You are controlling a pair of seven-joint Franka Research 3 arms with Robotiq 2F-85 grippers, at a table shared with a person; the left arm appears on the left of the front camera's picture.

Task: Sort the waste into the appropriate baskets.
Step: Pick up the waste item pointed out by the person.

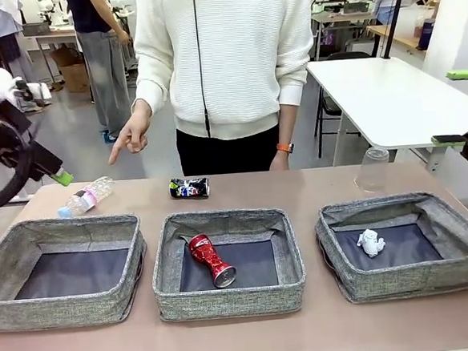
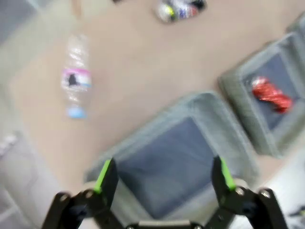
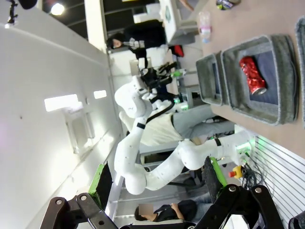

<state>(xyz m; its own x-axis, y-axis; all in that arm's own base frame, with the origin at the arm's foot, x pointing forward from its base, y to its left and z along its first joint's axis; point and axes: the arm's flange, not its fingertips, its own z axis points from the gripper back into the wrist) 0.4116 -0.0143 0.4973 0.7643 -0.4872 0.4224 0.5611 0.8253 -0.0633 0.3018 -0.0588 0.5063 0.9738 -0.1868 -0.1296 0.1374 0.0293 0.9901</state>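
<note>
A red drink can point(image 1: 212, 260) lies in the middle basket point(image 1: 231, 300), and a white paper wad point(image 1: 370, 242) lies in the right basket point(image 1: 410, 280). The left basket point(image 1: 63, 310) holds nothing. On the table beyond the baskets lie a clear bottle point(image 1: 85, 197) with a blue cap and a dark printed can point(image 1: 189, 187); a clear cup point(image 1: 373, 170) stands upside down. My left gripper point(image 1: 53, 174) hangs open in the air left of the bottle. In the left wrist view the left gripper point(image 2: 163, 174) is above the left basket point(image 2: 176, 143). My right gripper point(image 1: 460, 140) is open at the right edge, off the table.
A person in a white sweater stands at the far side, one hand point(image 1: 131, 134) pointing down towards the bottle. A white table point(image 1: 389, 92) stands behind on the right. Bare tabletop runs in front of the baskets and between the dark can and the cup.
</note>
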